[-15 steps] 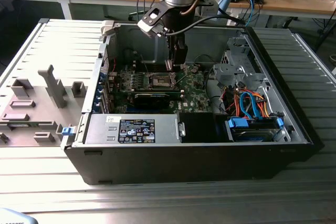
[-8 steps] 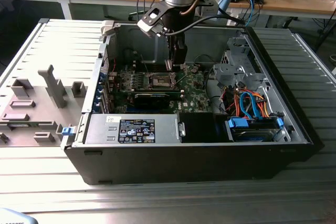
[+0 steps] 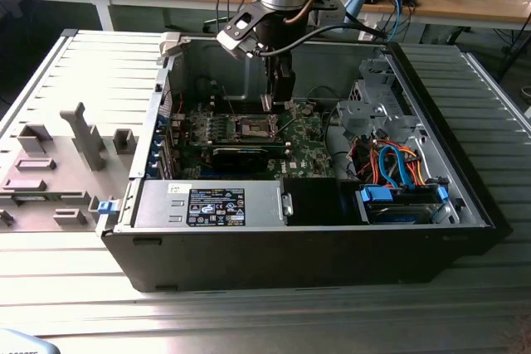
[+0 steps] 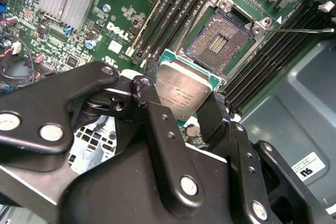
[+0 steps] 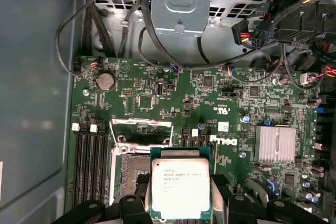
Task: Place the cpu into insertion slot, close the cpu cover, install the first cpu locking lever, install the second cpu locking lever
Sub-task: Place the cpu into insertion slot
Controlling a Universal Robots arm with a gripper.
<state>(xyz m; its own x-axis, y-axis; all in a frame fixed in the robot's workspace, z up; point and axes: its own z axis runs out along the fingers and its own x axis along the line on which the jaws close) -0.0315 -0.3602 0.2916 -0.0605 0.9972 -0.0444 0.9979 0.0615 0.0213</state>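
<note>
We find the chip (image 5: 180,187) gripped by two opposite edges between the black fingers (image 4: 157,129) of the gripper (image 3: 278,93), which is clamped onto it. In both wrist views its dull metal top with faint print faces the camera, and a thin green border shows around its rim. The chip is held above the green board (image 5: 210,98) near the socket (image 4: 220,43) and is not seated in it. The socket lies bare, with its field of contacts and dark centre exposed. In the first wrist view the cover frame (image 5: 140,123) is raised off the socket, its thin silver bars standing at the socket's far side. In the second wrist view a thin metal lever (image 4: 302,30) juts out from one corner of the socket frame. Rows of black memory slots (image 5: 89,161) run along both sides of the socket. A ribbed silver heat sink (image 5: 274,144) sits farther across the board, and a round coin battery (image 5: 106,81) lies near the board's edge. In the exterior view the arm reaches down into an open computer case (image 3: 465,205) lying on its side. Orange and blue cables (image 3: 394,163) are bundled at the exterior view's right end. The case rests on a ribbed metal table (image 3: 249,321). A grey plastic fixture (image 3: 83,134) stands on it at the exterior view's left.
</note>
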